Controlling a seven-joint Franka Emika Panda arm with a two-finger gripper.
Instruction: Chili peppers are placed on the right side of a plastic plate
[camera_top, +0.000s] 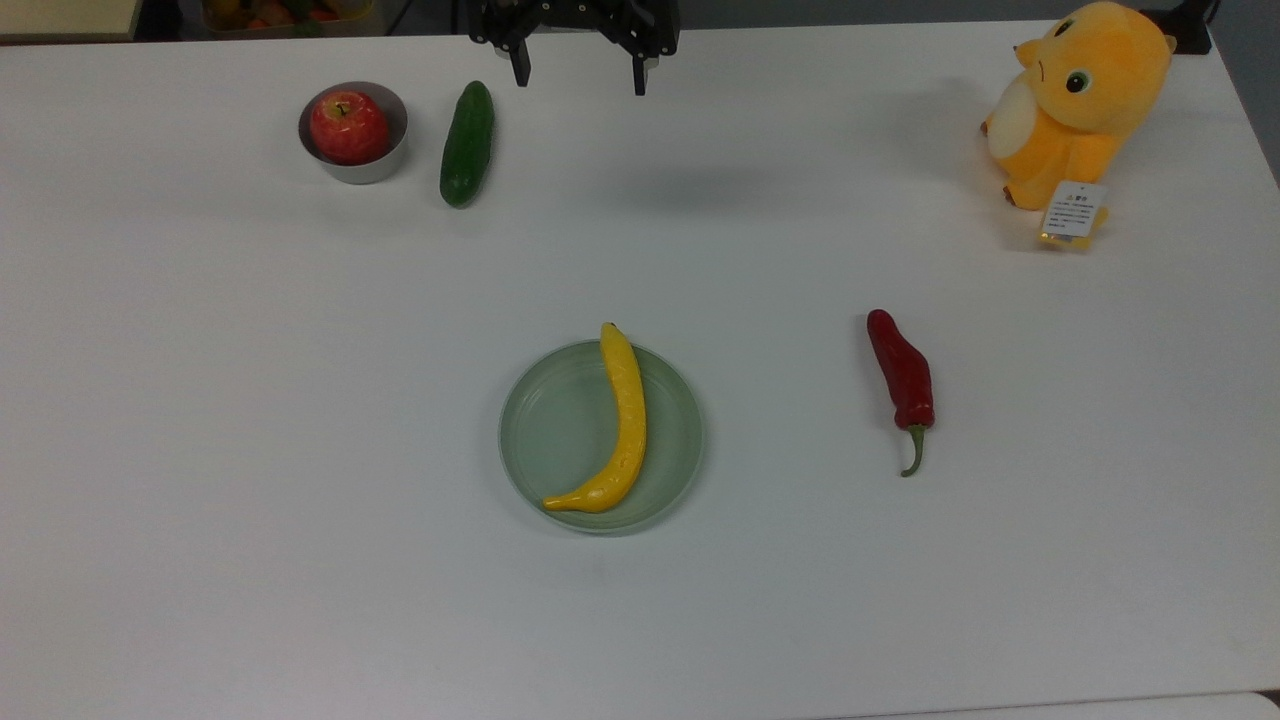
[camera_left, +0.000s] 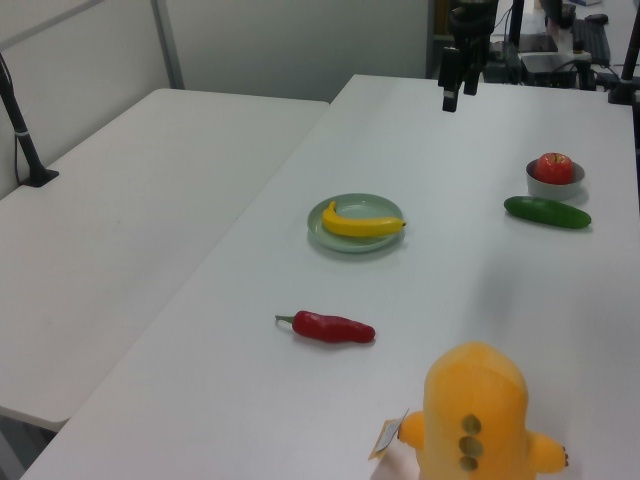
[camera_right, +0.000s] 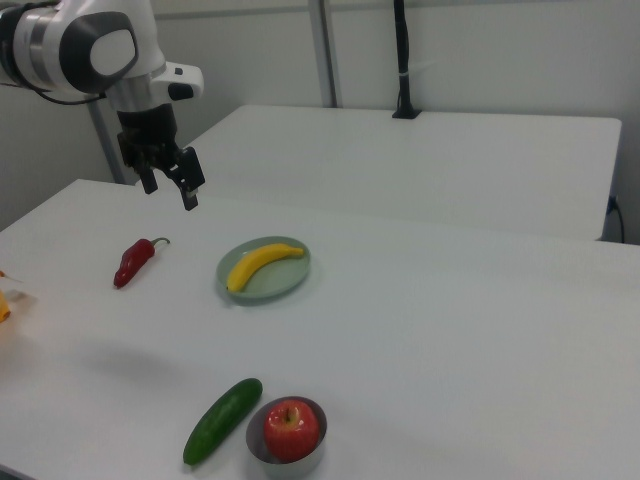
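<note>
The pincer (camera_top: 578, 82) hangs at the 12 o'clock edge of the top view, high above the bench (camera_top: 250, 450), its two fingers spread wide with nothing between them. I judge that it is parked there to leave the work area free.

The chili peppers (camera_top: 902, 372), a single dark-red pod, lie flat on the bench at 3 o'clock from the plastic plate (camera_top: 560, 430) in the top view, well apart from it, the green stem pointing toward 6 o'clock. By that view the pod sits on the side the task names, so the placing reads as done or nearly so.

A banana (camera_top: 622, 420) lies across the plate, its tip over the rim at 12 o'clock, which leaves little room inside.

At 11 o'clock in the top view a cucumber (camera_top: 467, 144) lies just beside a metal bowl (camera_top: 375, 165) holding an apple (camera_top: 348, 127); a plush toy (camera_top: 1075, 100) sits at 2 o'clock
</note>
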